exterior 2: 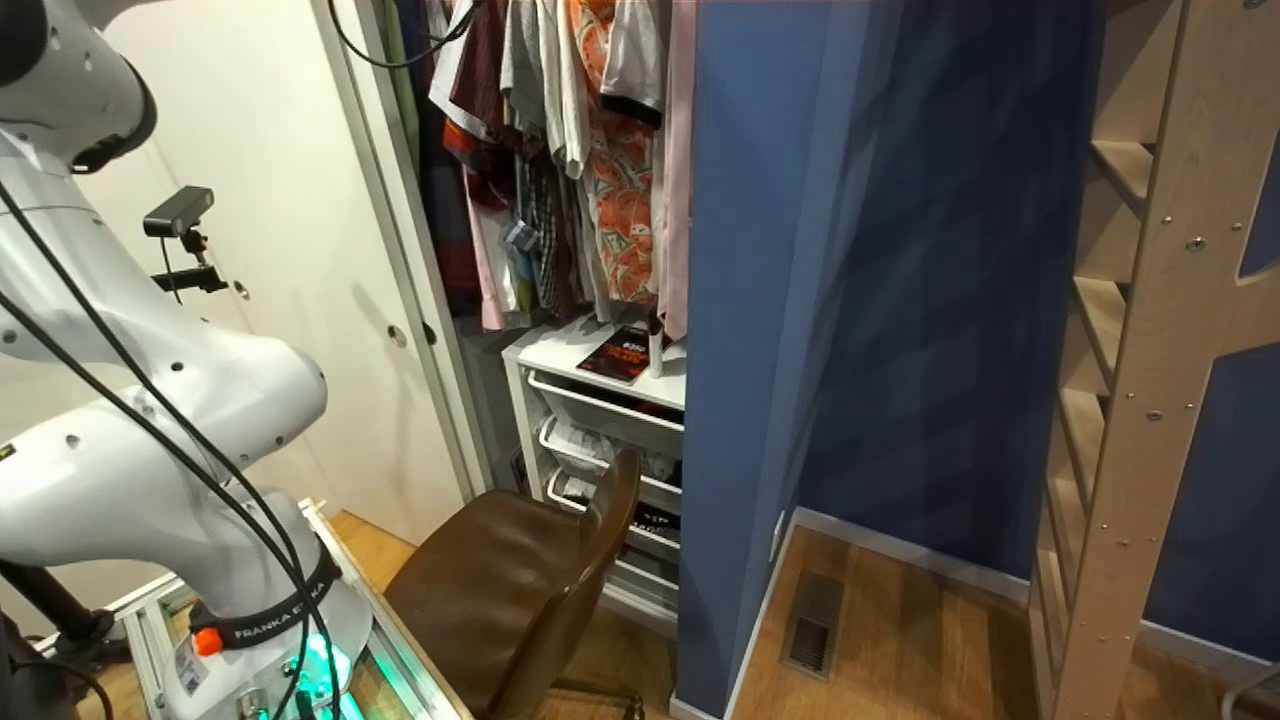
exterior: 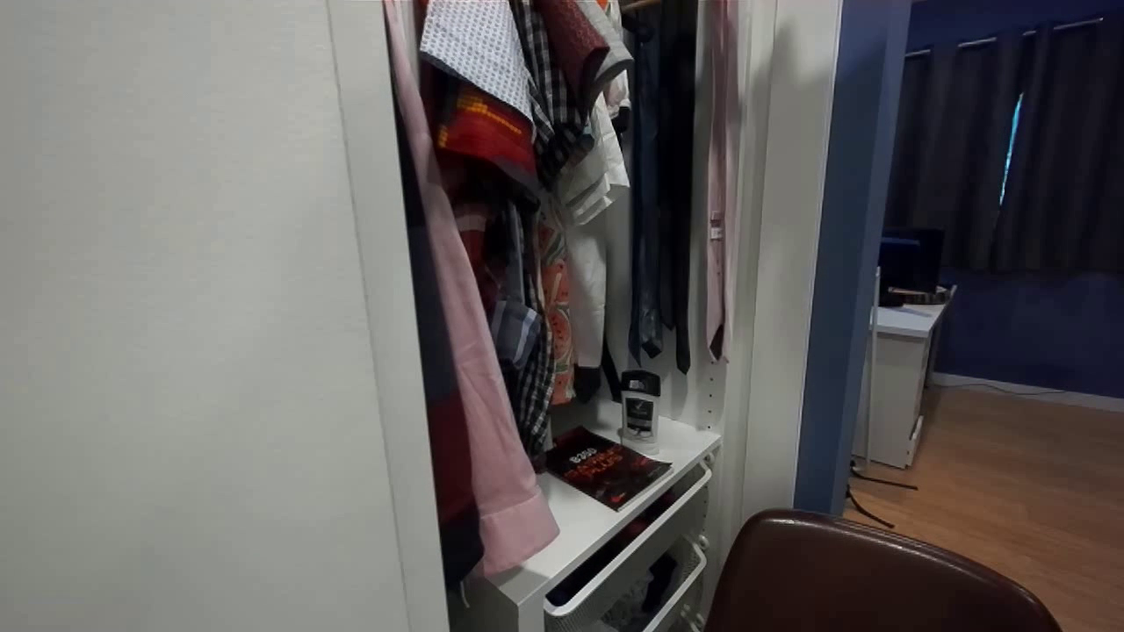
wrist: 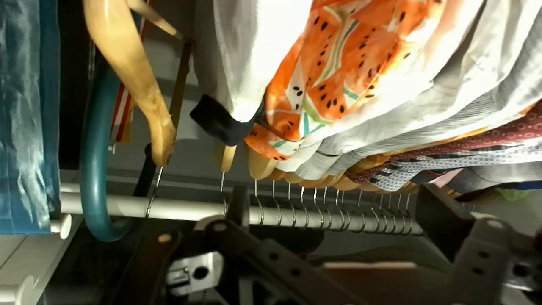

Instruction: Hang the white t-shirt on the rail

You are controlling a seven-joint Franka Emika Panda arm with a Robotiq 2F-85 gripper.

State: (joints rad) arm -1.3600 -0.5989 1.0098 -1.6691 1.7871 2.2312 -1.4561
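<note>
In the wrist view the white t-shirt [wrist: 262, 46], with its dark collar, is on a light wooden hanger [wrist: 228, 157]. That hanger's metal hook reaches the rail [wrist: 169, 208]; its end is partly hidden behind a finger [wrist: 240, 203]. An exterior view shows a white sleeve with a dark edge band [exterior 2: 635, 65] among the hanging clothes. My gripper [wrist: 341, 212] stands wide open, nothing between its fingers; the rail and several hooks show beyond the gap. Neither exterior view shows the gripper.
A watermelon-print shirt [wrist: 330, 80] and other garments crowd beside the t-shirt. Toward the rail's end hang a bare wooden hanger [wrist: 127, 63], a teal hook [wrist: 94, 156] and blue fabric [wrist: 27, 118]. A brown chair [exterior 2: 470, 570] stands before the drawers; a magazine [exterior: 606, 465] lies above them.
</note>
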